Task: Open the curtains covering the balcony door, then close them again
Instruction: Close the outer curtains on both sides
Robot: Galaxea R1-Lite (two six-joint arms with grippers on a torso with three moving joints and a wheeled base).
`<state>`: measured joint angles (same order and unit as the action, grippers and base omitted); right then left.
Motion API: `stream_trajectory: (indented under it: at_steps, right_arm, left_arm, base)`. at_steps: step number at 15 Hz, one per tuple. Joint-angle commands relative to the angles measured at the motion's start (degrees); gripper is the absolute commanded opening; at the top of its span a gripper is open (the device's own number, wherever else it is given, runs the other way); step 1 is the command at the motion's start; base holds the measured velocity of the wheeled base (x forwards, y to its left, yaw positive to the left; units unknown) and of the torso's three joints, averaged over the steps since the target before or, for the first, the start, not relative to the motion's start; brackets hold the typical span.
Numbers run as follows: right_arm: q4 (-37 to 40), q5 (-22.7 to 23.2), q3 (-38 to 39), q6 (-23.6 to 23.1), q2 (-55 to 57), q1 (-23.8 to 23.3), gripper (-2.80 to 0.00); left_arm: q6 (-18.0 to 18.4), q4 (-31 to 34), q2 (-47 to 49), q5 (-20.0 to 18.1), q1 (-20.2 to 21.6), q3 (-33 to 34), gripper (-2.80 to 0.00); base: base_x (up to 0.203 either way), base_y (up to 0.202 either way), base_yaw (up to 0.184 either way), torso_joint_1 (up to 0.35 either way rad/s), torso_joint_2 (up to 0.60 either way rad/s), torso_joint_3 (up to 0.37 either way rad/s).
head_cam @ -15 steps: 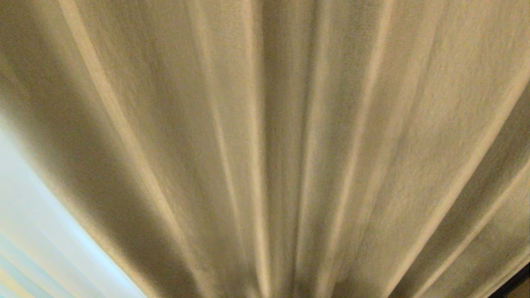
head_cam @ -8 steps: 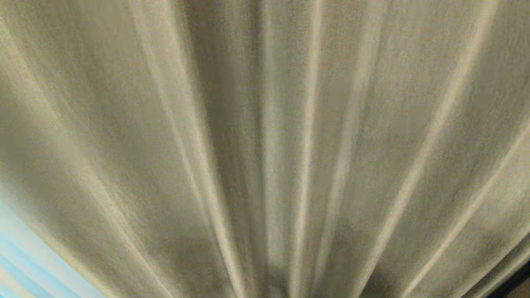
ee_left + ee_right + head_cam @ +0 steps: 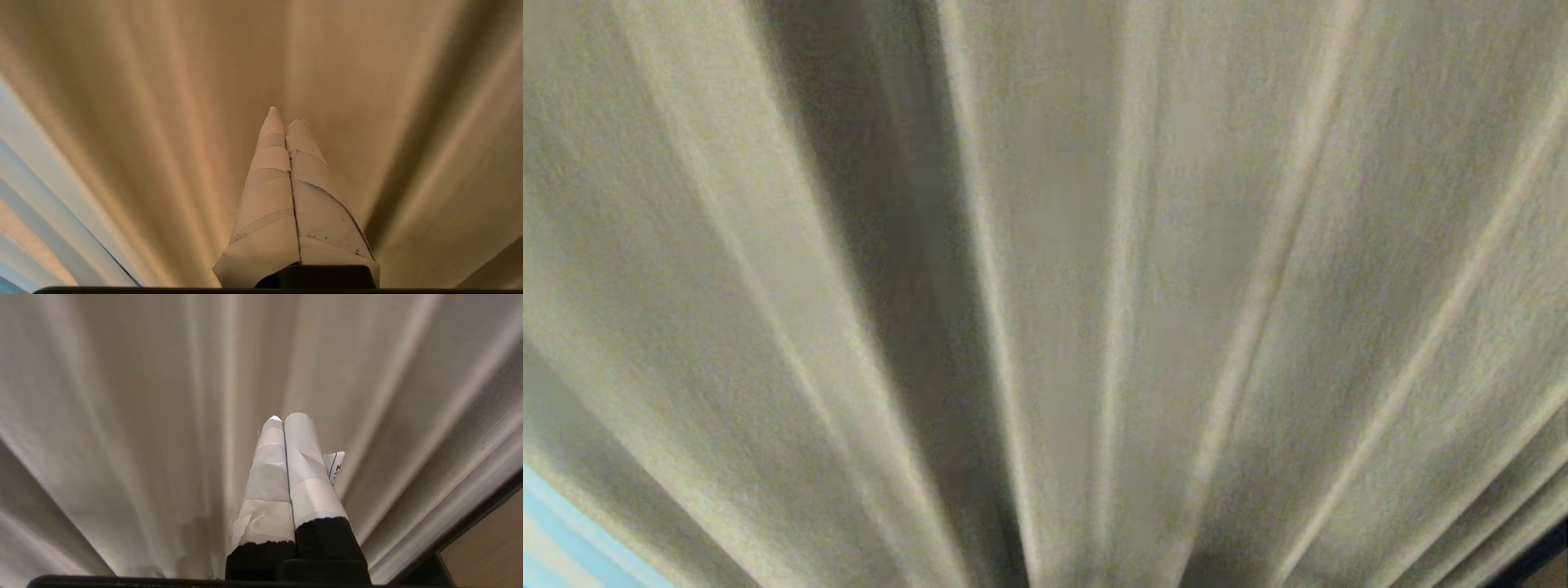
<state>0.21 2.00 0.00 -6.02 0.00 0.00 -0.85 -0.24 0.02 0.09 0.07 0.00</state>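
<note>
Taped white, the two fingers of your right gripper (image 3: 284, 416) were pressed flat together with nothing between them, pointing about level toward the hanging cloth; a small printed tag stuck out beside one finger. Your left gripper (image 3: 286, 115) matched it: fingers wrapped in worn pale tape, closed tip to tip on no fabric at all, also aimed about level toward the folds. Neither arm appeared in the head view. I would judge that you kept both grippers closed and empty because no fold was being worked with them at that moment; whether the tips touched the cloth I could not tell.

Just beyond the fingers hung the curtains (image 3: 1192, 269), thick opaque beige drapes in long pleats that filled nearly the whole head view, so you stood very close to them, looking down their length. They were drawn across, and the balcony door could not be seen behind them from any camera. From that, I would say the drapes covered the door at that instant; which half of the task you were in, the pictures did not settle.

At the left edge, a thin white sheer (image 3: 28, 212) showed past the drape, lit pale blue from behind. At the far right, a dark frame edge (image 3: 474, 522) and a strip of brown wall (image 3: 494, 543) bounded the cloth. No floor was visible.
</note>
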Motion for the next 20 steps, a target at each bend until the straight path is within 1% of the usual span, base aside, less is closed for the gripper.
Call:
stream_trajectory:
  at_steps: [1,20]
  right_arm:
    - [0.1,0.0,0.0,0.0,0.0,0.0,-2.8]
    - [0.0,0.3,0.0,0.3,0.0,0.0,-2.8]
  left_arm:
    - [0.0,0.0,0.0,0.0,0.0,0.0,-2.8]
    - [0.0,0.0,0.0,0.0,0.0,0.0,-2.8]
  base:
    - [0.0,0.0,0.0,0.0,0.0,0.0]
    - [0.0,0.0,0.0,0.0,0.0,0.0]
